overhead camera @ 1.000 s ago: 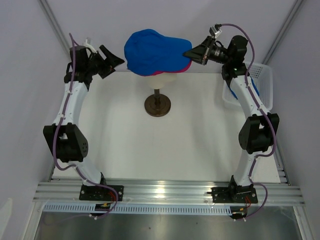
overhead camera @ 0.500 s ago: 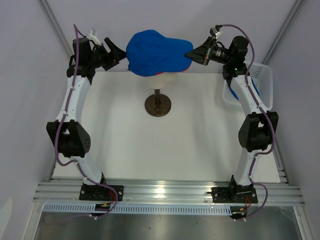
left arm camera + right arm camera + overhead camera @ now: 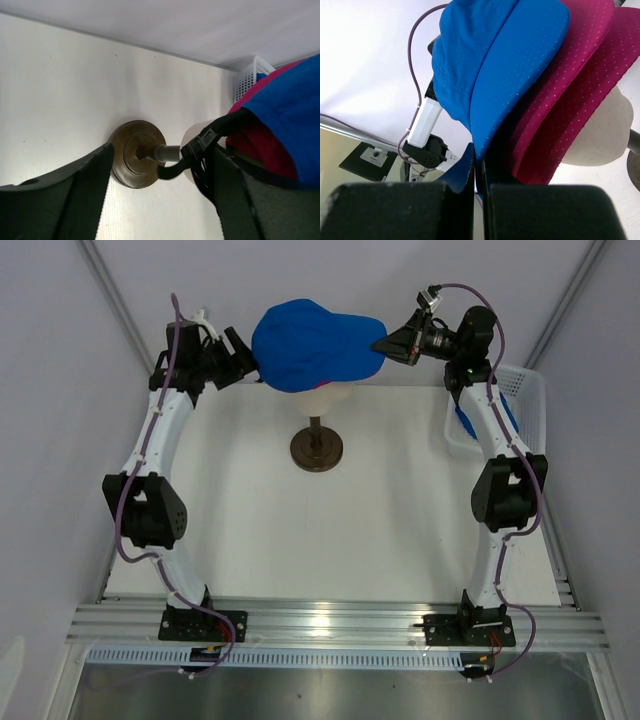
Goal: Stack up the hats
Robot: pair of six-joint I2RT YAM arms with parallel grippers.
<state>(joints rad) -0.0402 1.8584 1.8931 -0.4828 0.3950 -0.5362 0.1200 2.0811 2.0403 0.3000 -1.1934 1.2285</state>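
Observation:
The royal blue cap [image 3: 315,343] sits over the magenta-pink cap [image 3: 572,95] on the cream mannequin head [image 3: 322,398]. In the right wrist view the blue brim [image 3: 512,70] lies just over the pink brim. My right gripper [image 3: 384,343] is shut on the tip of the blue brim [image 3: 479,160]. My left gripper [image 3: 245,365] is open at the back of the caps. In the left wrist view its fingers [image 3: 70,200] straddle a black strap and buckle [image 3: 202,145] that hang from a cap, with blue cap [image 3: 295,120] and pink cap [image 3: 262,147] to the right.
The mannequin head stands on a dark rod with a round base [image 3: 316,450] at the table's back middle. A white mesh basket [image 3: 532,405] with something blue inside sits at the right edge, beside my right arm. Grey walls close in behind and at both sides.
My left gripper has moved right and back, up to the rear of the caps. My right gripper has stayed shut on the blue brim. The pink edge below the blue cap now shows less from above.

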